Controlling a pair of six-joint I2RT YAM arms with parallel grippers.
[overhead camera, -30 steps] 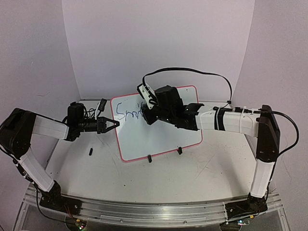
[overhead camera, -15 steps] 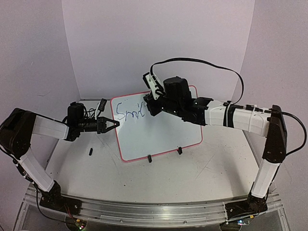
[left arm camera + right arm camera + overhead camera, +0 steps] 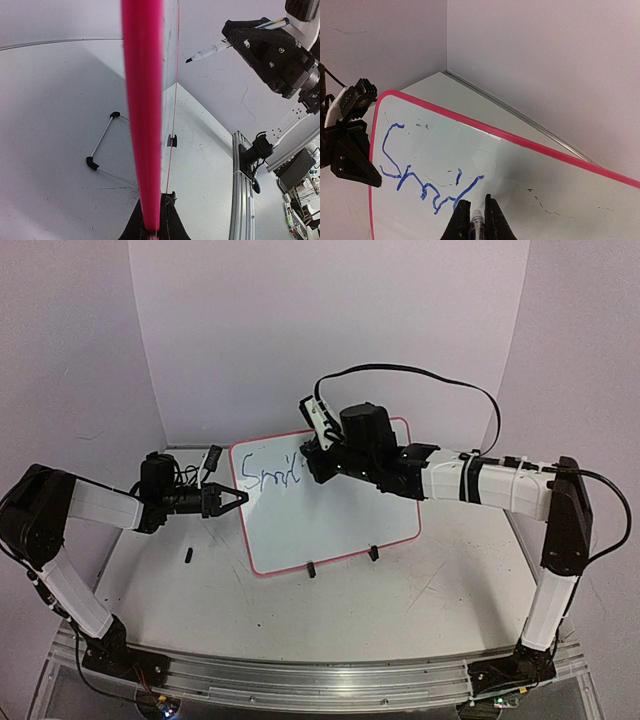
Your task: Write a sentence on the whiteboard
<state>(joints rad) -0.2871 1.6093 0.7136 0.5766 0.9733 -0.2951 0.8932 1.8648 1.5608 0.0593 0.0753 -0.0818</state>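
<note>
— Pale worktop (image 3: pixel 400 610), lilac walls (image 3: pixel 300 330). Where's the whiteboard (image 3: pixel 320 525)?
— Standing mid-worktop on its clip feet (image 3: pixel 311 569), left pincer (image 3: pixel 238 500) clamped tight on its left edge.
— And the right pincer (image 3: pixel 476 207)?
— Closed around a marker (image 3: pixel 212 50), tip by the blue scrawl (image 3: pixel 420 185).

Lit brightly and evenly from overhead, with a cool lilac cast on the plain matte backdrop walls (image 3: pixel 330 330) behind the glossy white rectangular whiteboard with a thin red-pink frame (image 3: pixel 330 525). Throws only faint, soft-edged shadows onto the scuffed white tabletop (image 3: pixel 300 620) just in front of the whiteboard. Looks soft and slightly grainy from the top view. In the left wrist view, smears the frame's near edge (image 3: pixel 142 100) into an oversaturated, out-of-focus pink band, bends straight lines beside it, and leaves the tabletop behind the whiteboard in grey shade. In the right wrist view, keeps the blue marker strokes (image 3: pixel 427 187) crisp, with a dull grey reflection on the whiteboard face just right of them.
</note>
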